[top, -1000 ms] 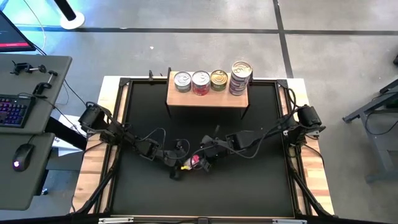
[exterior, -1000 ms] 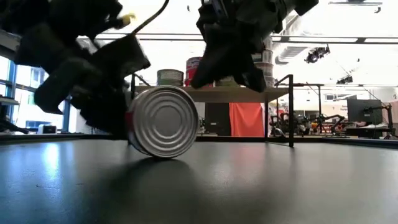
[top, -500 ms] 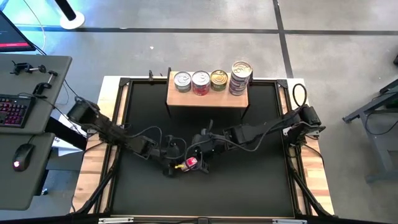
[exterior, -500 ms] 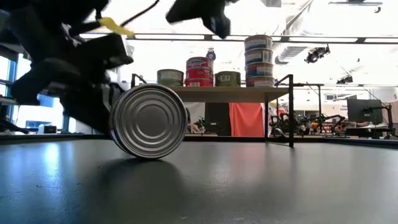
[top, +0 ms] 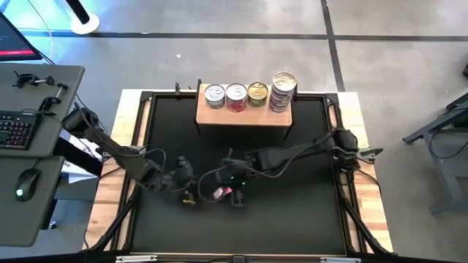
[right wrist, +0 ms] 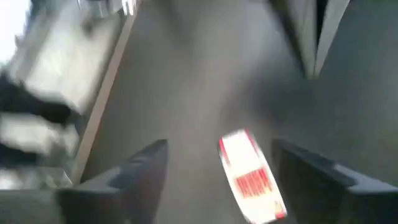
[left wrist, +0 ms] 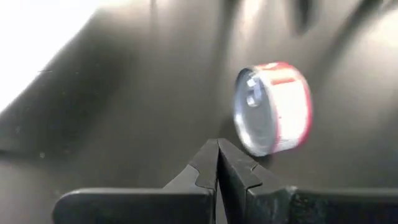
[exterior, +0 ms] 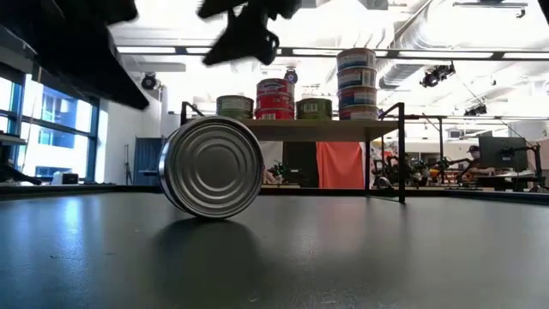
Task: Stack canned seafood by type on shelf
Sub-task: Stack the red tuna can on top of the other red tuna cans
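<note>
A red-labelled can (exterior: 212,167) of seafood stands on its rim on the black mat (top: 292,212), one silver end facing the table's near edge. My left gripper (left wrist: 217,155) is shut, a short way to the can's left (left wrist: 273,109), and touches nothing. My right gripper (right wrist: 219,149) hovers open above the can (right wrist: 249,180), one finger on either side of it, with clear space between. On the wooden shelf (top: 244,115) at the far edge stand a silver can (top: 214,95), a red stack (top: 236,96), a gold can (top: 257,93) and a taller blue-purple stack (top: 283,91).
The shelf stands on thin black legs (exterior: 401,154) at the mat's far middle. A black frame (top: 143,146) borders the mat. Both arms' cables (top: 212,175) trail over the mat's middle. A desk with keyboard (top: 14,131) stands off the table's left.
My left gripper has drawn back from the can toward the table's left edge. My right gripper has risen and moved left until it is over the can. The can has rolled a little to the left on its rim and stays upright.
</note>
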